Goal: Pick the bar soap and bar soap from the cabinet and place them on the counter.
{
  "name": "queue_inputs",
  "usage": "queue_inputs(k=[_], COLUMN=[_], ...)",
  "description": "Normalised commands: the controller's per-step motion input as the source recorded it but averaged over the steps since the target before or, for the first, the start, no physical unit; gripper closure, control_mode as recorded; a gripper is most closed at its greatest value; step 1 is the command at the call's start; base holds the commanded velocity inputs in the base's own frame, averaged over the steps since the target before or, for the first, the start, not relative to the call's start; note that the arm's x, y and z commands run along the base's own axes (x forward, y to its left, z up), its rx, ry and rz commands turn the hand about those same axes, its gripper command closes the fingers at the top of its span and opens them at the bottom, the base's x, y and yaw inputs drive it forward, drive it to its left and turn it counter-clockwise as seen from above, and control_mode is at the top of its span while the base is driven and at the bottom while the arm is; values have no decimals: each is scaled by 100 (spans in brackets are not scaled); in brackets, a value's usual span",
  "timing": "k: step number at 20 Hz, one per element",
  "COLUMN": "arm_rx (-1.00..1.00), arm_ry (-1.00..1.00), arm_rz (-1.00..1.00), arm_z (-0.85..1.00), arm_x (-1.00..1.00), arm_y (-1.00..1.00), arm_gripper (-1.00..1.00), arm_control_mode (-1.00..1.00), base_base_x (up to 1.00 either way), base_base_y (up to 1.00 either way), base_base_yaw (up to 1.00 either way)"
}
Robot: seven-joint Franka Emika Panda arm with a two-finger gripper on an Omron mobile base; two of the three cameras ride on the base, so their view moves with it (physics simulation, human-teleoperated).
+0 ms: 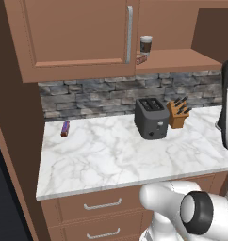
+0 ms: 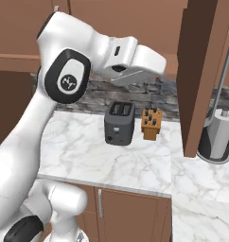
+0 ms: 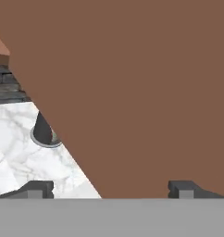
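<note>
White marble counter [image 1: 111, 155] under brown wall cabinet [image 1: 73, 37]. Jaws [image 3: 111, 189] spread wide, empty, facing cabinet door. One bar soap [image 1: 141, 60] on open shelf by paper cup [image 1: 145, 45]. Toaster [image 1: 151, 117] w/ knife block [image 1: 178, 114] just beside.

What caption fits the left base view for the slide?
Open cabinet shelf holding a paper cup and a bar soap, above a marble counter with toaster, knife block.

The arm [image 2: 50, 123] consists of smooth, glossy white rounded link housings. Each joint carries a round dark grey cap; one cap bears a small white emblem. The fingers [image 3: 37, 189] are dark grey blocks.
</note>
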Motion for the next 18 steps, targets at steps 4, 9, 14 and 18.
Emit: queue_inputs(k=[4,9,14,18], arm_rx=[3,6,12,8], arm_ry=[-20,-15,-24,-16], arm_rz=[5,6,9,7], arm_z=[0,0,-2,0], arm_x=[-41,-27,-26,-8], arm_y=[52,26,24,61], arm_gripper=[-100,-100,-100,-100], arm_control_mode=[-100,-100,-100,-100], base_base_x=[0,0,0,0], base_base_y=[0,0,0,0], base_base_yaw=[0,0,0,0])
